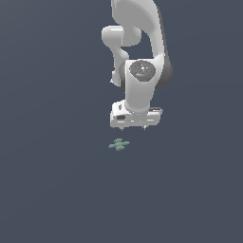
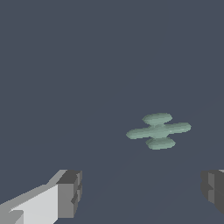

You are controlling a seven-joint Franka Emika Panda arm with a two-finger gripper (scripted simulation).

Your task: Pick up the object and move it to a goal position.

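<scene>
The object (image 1: 119, 144) is a small, flat, pale green cross with rounded arms lying on the dark grey floor. In the wrist view the object (image 2: 158, 131) lies flat beyond the fingertips, off the line between them. My white gripper (image 1: 133, 128) hangs a little above the floor, just behind the cross and slightly toward the exterior view's right. It is open, with nothing between its fingers (image 2: 69, 194), which stand wide apart.
A plain dark grey floor (image 1: 57, 190) stretches all around. The white arm (image 1: 140, 42) rises from the gripper toward the top of the exterior view.
</scene>
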